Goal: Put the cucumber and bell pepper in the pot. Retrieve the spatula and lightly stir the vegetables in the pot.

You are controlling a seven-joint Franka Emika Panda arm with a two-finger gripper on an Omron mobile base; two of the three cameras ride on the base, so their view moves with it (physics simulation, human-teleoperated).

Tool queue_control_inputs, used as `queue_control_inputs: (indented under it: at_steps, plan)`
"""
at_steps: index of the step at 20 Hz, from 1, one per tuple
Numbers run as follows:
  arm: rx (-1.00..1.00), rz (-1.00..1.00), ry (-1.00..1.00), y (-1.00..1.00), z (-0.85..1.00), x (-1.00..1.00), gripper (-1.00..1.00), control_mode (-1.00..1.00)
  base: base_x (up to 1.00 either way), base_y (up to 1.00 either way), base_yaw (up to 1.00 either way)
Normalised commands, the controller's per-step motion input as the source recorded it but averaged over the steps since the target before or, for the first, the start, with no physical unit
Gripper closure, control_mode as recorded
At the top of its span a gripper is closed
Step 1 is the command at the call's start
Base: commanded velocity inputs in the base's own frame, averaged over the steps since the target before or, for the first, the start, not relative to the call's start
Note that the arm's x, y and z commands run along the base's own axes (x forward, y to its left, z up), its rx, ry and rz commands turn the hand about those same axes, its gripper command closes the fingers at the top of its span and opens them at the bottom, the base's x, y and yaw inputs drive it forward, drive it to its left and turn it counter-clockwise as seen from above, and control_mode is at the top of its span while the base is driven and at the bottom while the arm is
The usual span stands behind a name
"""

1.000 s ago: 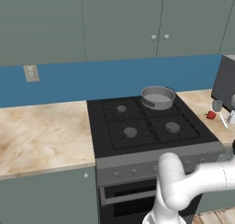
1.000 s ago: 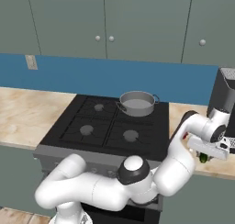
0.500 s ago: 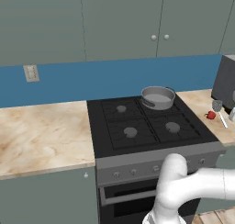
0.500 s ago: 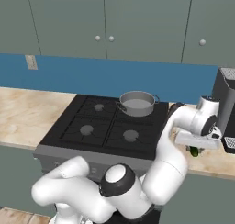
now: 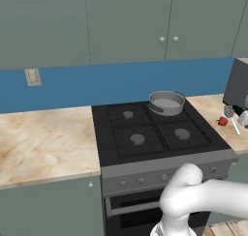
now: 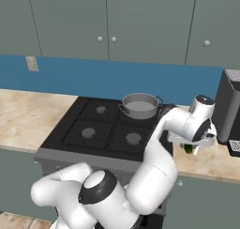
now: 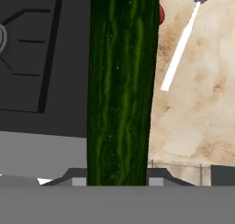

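Saw gripper [image 7: 117, 175] clenched on cucumber [image 7: 121, 85], fingertips either side of it in hand view. In right base view, hand hung above counter [image 6: 206, 158] just right of stove [image 6: 112, 129], green cucumber end [image 6: 189, 148] poking below it. Pot [image 5: 166, 102] sat on stove's back right burner. Bell pepper [image 5: 222, 121] lay on counter near its stove-side edge, spatula [image 5: 234, 125] just beside it, white handle angled toward front edge.
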Motion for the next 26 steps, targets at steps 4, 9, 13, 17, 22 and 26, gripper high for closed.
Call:
queue_control_inputs:
  at_steps: [4,9,13,17,22,26]
  plan:
    - [0.0,-0.06,-0.05,0.5,0.31,0.0,1.0,-1.0,0.0,0.0,0.0]
    - [0.0,-0.07,0.05,0.4,0.58,0.16,1.0,-1.0,0.0,0.0,0.0]
    - [0.0,0.0,0.01,0.31,0.39,0.28,1.0,-1.0,0.0,0.0,0.0]
    - [0.0,0.0,0.0,0.42,0.04,0.28,1.0,-1.0,0.0,0.0,0.0]
    - [0.0,0.0,0.0,0.45,0.0,0.19,1.0,-1.0,0.0,0.0,0.0]
    - [0.0,0.0,-0.02,0.45,0.03,0.04,1.0,-1.0,0.0,0.0,0.0]
